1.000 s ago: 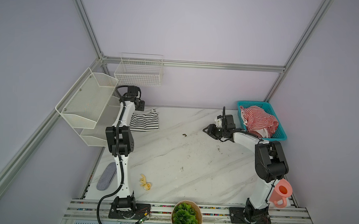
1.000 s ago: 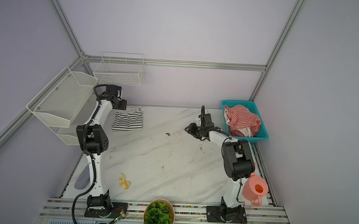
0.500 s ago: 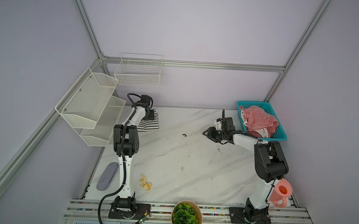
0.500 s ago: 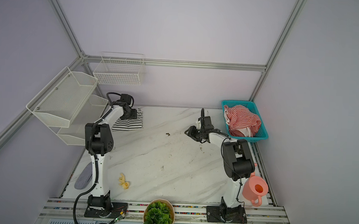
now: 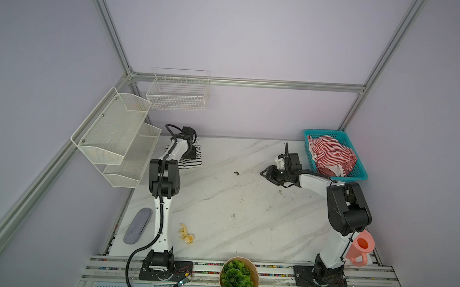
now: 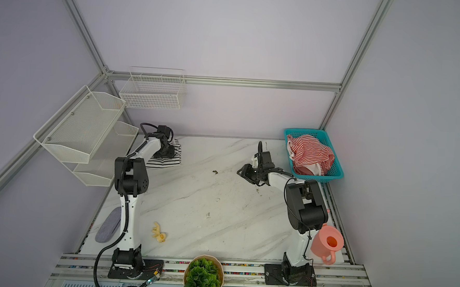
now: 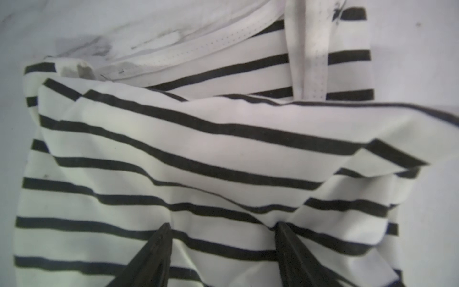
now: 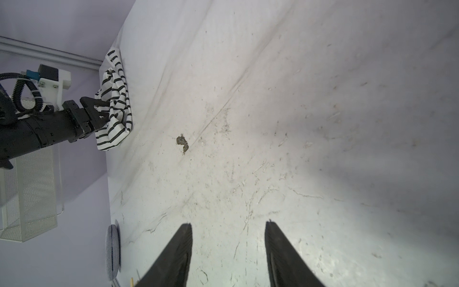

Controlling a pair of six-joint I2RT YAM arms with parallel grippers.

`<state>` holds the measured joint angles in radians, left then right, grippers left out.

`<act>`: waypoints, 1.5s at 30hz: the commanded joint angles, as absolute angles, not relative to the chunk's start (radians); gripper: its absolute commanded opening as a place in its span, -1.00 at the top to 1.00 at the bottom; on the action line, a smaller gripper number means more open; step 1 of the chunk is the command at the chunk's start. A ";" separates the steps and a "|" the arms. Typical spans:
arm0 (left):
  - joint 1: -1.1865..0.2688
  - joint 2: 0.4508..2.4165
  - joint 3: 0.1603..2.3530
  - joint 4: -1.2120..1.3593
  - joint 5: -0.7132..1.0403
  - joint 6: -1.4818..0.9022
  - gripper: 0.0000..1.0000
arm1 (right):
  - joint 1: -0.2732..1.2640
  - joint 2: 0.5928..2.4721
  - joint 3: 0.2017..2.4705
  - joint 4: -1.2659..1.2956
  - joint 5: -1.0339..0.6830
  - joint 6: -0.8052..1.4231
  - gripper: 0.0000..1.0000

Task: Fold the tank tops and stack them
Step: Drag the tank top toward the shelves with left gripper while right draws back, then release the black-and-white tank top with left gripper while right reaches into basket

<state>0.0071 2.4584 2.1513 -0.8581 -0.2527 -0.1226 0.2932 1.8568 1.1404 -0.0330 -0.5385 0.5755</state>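
The black-and-white tank top (image 5: 195, 162) (image 6: 174, 161) lies rumpled at the table's back left. My left gripper (image 5: 189, 155) (image 6: 166, 153) is down on it. In the left wrist view that gripper (image 7: 223, 224) is open, its fingertips (image 7: 167, 227) pressed into the striped cloth (image 7: 223, 149) spread between them. The right wrist view shows the same contact on the top (image 8: 115, 99). The red-and-white tank top (image 5: 331, 155) (image 6: 310, 153) lies bunched in the teal basket (image 5: 324, 132) (image 6: 303, 131). My right gripper (image 5: 263, 174) (image 6: 240, 172) (image 8: 228, 223) hovers open and empty over bare marble.
White mesh shelves (image 5: 110, 135) and a wire basket (image 5: 179, 93) hang at the back left. A grey pad (image 5: 137, 225), a yellow toy (image 5: 186, 235), a potted plant (image 5: 239, 278) and a pink jug (image 5: 360, 246) sit along the front. A brown speck (image 5: 236, 172) marks the table.
My left gripper swung from the back-left corner over the black-and-white tank top and came down onto it, rumpling the cloth. The right gripper barely shifted.
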 commanded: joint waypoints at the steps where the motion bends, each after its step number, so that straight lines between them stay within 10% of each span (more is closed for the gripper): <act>1: 0.052 2.524 2.199 -0.954 -0.309 0.002 -0.32 | 0.298 1.826 1.130 -0.007 -0.537 0.595 -0.01; 35: -0.059 2.240 2.187 -0.909 -0.394 0.175 -0.40 | 0.248 1.710 1.246 -0.140 -0.506 0.529 -0.07; 45: -0.127 2.048 2.010 -0.799 0.356 -0.174 -0.39 | -0.033 1.681 1.410 -0.321 -0.442 0.412 -0.14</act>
